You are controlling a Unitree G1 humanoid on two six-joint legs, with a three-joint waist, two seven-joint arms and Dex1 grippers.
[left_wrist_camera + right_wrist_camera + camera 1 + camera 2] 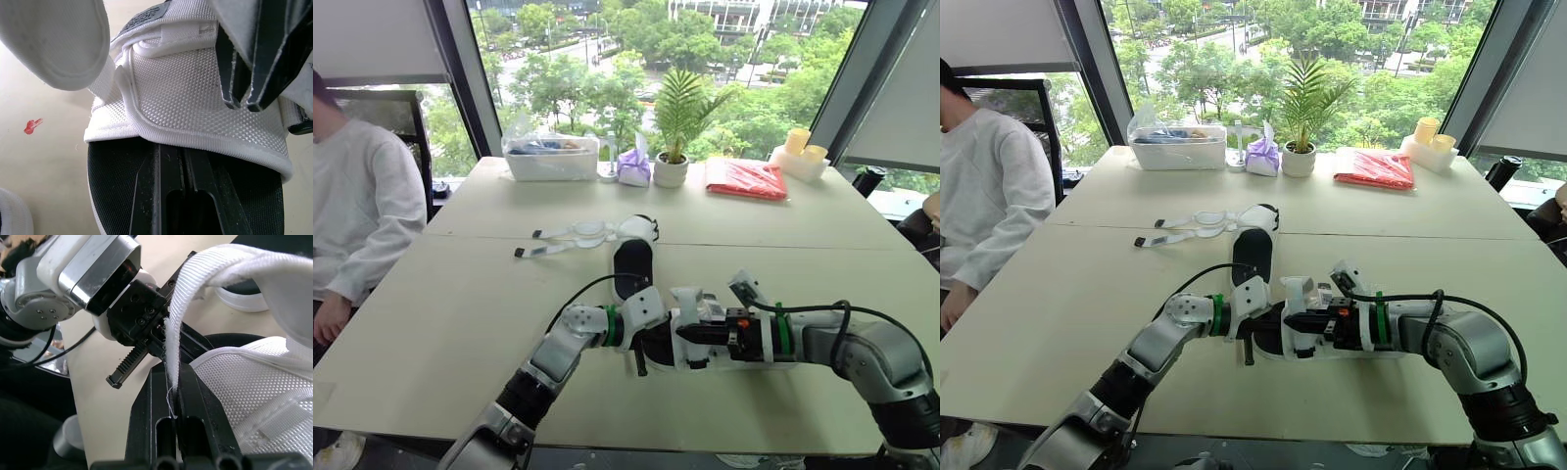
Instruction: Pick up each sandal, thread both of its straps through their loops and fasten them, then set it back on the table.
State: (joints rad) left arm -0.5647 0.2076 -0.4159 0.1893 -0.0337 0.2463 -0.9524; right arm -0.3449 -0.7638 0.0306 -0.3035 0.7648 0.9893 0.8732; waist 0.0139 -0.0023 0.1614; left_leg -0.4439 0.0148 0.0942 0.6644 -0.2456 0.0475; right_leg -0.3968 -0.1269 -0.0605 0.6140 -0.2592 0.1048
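One sandal (632,262), black-soled, lies mid-table with its white straps (563,239) loose and spread toward my left. The other sandal (195,93) sits between my two grippers near the table's front edge, and its woven white upper crosses a black footbed. My left gripper (183,152) rests along that footbed, fingers together, tips hidden under the upper. My right gripper (173,382) is shut on a white strap (195,279) that arches up and away from its fingers. In the left eye view the left gripper (651,345) and the right gripper (685,335) almost touch.
A person in a white top (357,206) sits at the table's left side. Along the far edge stand a clear plastic bin (553,157), a purple bag (633,168), a potted plant (674,132), a red packet (746,179) and yellow cups (803,147).
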